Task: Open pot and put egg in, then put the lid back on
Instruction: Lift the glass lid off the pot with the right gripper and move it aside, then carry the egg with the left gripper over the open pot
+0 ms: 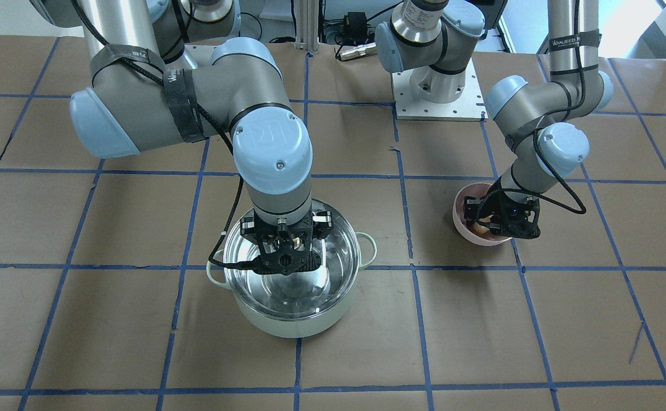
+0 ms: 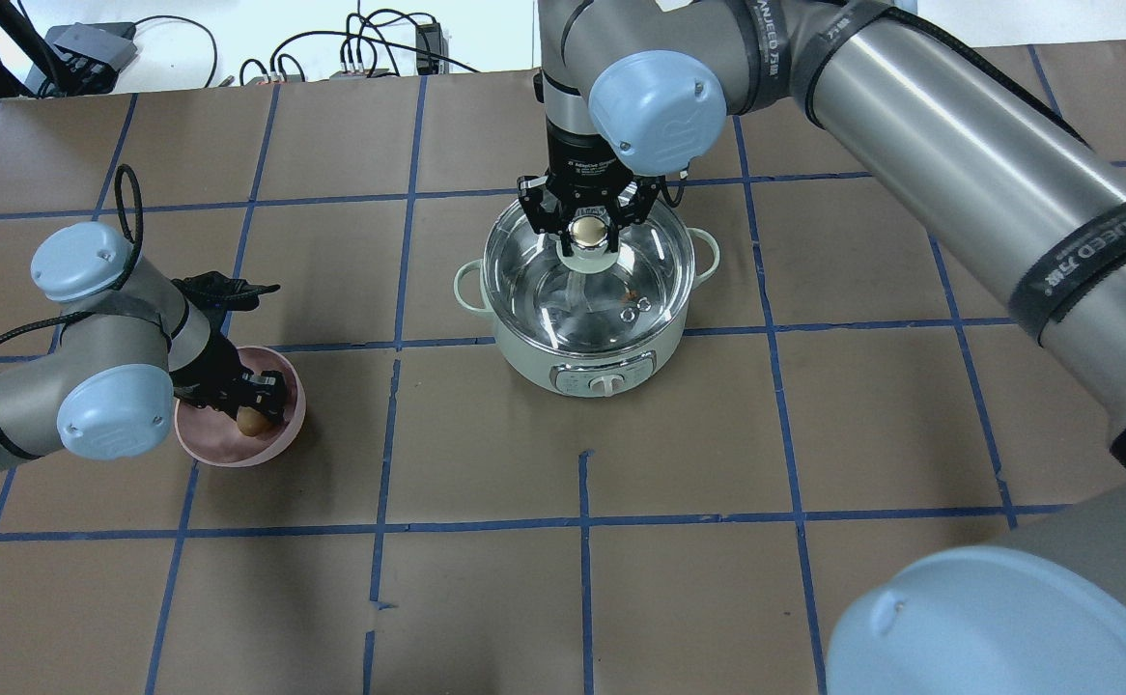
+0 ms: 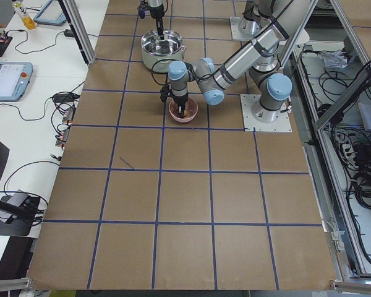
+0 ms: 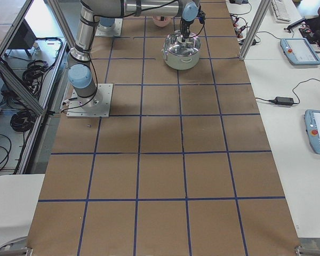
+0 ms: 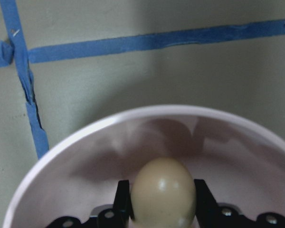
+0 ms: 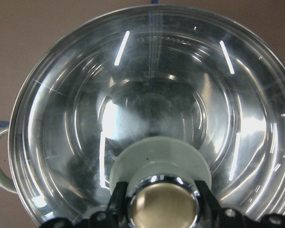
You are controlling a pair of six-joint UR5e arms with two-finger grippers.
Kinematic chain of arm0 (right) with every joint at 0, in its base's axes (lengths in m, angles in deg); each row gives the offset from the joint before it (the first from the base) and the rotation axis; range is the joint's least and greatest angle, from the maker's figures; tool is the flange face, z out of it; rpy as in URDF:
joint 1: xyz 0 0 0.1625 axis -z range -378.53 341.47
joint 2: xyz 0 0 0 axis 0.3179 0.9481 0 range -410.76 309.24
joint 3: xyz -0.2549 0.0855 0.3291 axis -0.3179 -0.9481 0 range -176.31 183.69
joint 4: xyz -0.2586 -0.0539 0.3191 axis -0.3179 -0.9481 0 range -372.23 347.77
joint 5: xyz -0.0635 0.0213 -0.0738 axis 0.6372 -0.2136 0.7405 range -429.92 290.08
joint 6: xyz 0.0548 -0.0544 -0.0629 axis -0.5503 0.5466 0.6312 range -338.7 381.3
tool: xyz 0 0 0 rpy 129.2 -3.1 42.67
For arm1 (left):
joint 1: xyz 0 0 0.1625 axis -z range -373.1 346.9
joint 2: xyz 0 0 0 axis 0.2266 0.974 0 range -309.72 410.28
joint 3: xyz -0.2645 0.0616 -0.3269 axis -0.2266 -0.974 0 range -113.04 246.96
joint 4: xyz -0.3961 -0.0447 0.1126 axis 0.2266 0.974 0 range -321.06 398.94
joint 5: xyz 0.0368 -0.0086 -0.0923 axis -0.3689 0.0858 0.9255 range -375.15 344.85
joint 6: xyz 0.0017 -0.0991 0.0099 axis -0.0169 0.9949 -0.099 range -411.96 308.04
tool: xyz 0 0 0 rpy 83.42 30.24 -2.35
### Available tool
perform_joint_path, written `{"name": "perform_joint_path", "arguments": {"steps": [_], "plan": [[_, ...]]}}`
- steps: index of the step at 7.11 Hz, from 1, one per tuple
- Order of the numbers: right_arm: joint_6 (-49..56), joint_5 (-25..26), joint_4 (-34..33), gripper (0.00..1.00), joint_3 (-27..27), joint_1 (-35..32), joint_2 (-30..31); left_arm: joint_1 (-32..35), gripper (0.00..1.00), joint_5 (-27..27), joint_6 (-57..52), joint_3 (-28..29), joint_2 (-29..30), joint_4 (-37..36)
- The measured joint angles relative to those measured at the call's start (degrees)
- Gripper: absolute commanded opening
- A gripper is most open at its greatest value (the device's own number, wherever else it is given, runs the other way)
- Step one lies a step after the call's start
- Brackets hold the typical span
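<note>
The mint-green pot (image 2: pixel 602 372) stands mid-table with the clear glass lid (image 2: pixel 534 261) over its top; I cannot tell whether the lid rests on it or is slightly raised. My right gripper (image 2: pixel 587 230) is shut on the lid's knob (image 6: pixel 161 209), which sits between the fingers in the right wrist view. My left gripper (image 2: pixel 254 410) reaches down into the pink bowl (image 2: pixel 225 449) and is shut on the tan egg (image 5: pixel 164 190). The egg (image 2: pixel 252 422) is low inside the bowl (image 5: pixel 61 156). The pot (image 1: pixel 287 322) and the bowl (image 1: pixel 464 225) are about two tape squares apart.
Blue tape lines form a grid on the brown table cover. A metal base plate (image 1: pixel 436 97) of one arm lies behind the bowl. Cables and boxes (image 2: pixel 90 43) lie along the far edge. The right arm's long links pass above the table's right half.
</note>
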Motion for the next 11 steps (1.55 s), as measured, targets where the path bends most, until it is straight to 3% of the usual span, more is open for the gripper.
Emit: {"name": "perform_joint_path", "arguments": {"steps": [2,5,7,11], "plan": [[0.76,-0.15,3.53,0.15,-0.45,1.64,4.58,0.00,0.11,0.00,0.02,0.14,-0.06,-0.02],[8.21,-0.73,17.59,0.15,-1.45,11.53,16.29,0.55,0.11,-0.02,0.63,2.53,-0.87,2.94],[14.29,-0.68,23.34,0.16,-1.42,18.12,20.85,1.33,0.11,0.26,1.45,7.11,-1.88,9.23],[22.50,-0.15,26.64,0.16,1.76,19.68,25.14,10.52,0.11,0.87,12.30,19.45,-4.17,21.48]]}}
